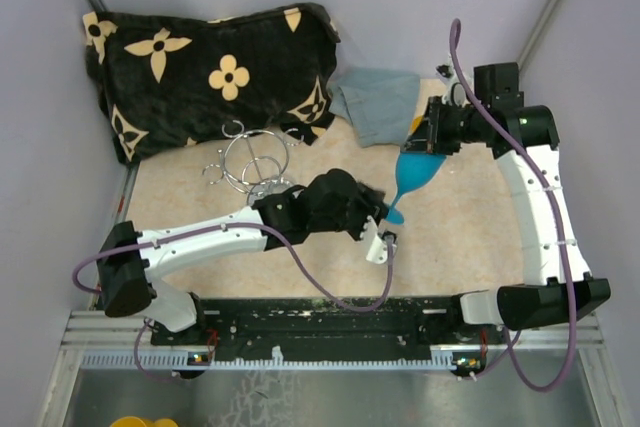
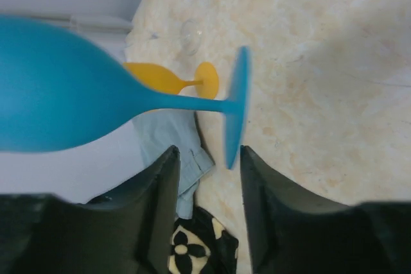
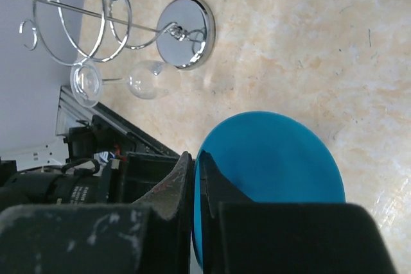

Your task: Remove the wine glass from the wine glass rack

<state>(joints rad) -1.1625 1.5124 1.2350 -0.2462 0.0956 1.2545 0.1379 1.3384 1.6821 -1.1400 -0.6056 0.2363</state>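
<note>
From above, the wine glass (image 1: 418,172), a matte blue one, is well away from the wine glass rack (image 1: 255,157). It hangs over the right part of the counter (image 1: 470,237). The right gripper (image 1: 425,137) has it by the bowl. Its long axis slants from the bowl at upper right down to the foot at lower left, and the foot points at the left gripper (image 1: 380,229). The foot is clear of the counter.

In the left wrist view the glass lies crosswise, with the bowl to the left, the stem level and the foot edge-on. The left gripper is about half open and still opening. Its fingers (image 2: 160,210) stand on either side of the line of the foot but short of it, touching nothing.

In the right wrist view the right gripper is pressed together on the rim of the bowl, and the open mouth faces that camera. The chrome rack stands apart behind it, with a clear glass (image 3: 144,80) just beside its base.

The lift off the rack and the handover to the right gripper look done, and what is left seems to be a set-down. To do it well, I would keep the thin rim pinch steady and the glass level. The left gripper should open and back away from the foot. The right gripper should let go only once the glass rests on the counter.
</note>
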